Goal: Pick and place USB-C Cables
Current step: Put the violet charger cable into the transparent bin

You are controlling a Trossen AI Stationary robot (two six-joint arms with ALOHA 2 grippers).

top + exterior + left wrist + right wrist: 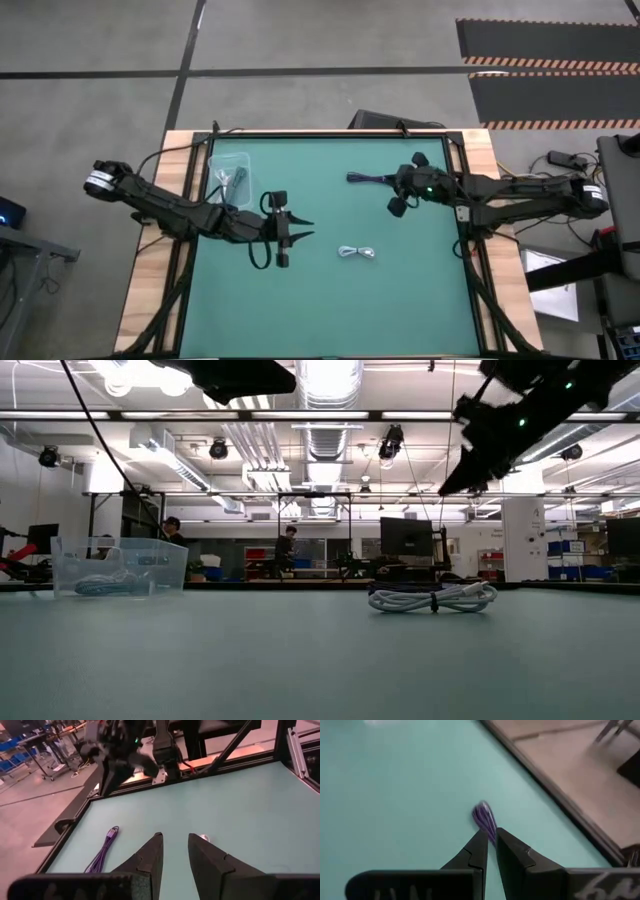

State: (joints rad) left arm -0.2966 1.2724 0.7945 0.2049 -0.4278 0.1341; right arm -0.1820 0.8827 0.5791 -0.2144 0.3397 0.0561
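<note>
Both jaws narrow — right gripper (490,839) is empty above purple cable (484,817); left gripper (175,842) holds nothing.

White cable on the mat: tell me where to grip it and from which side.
Take the white cable at its middle, where a dark tie cinches the loops. Come straight down from above, fingers across its narrow width. It lies flat and long on the mat, nothing touching it.
</note>
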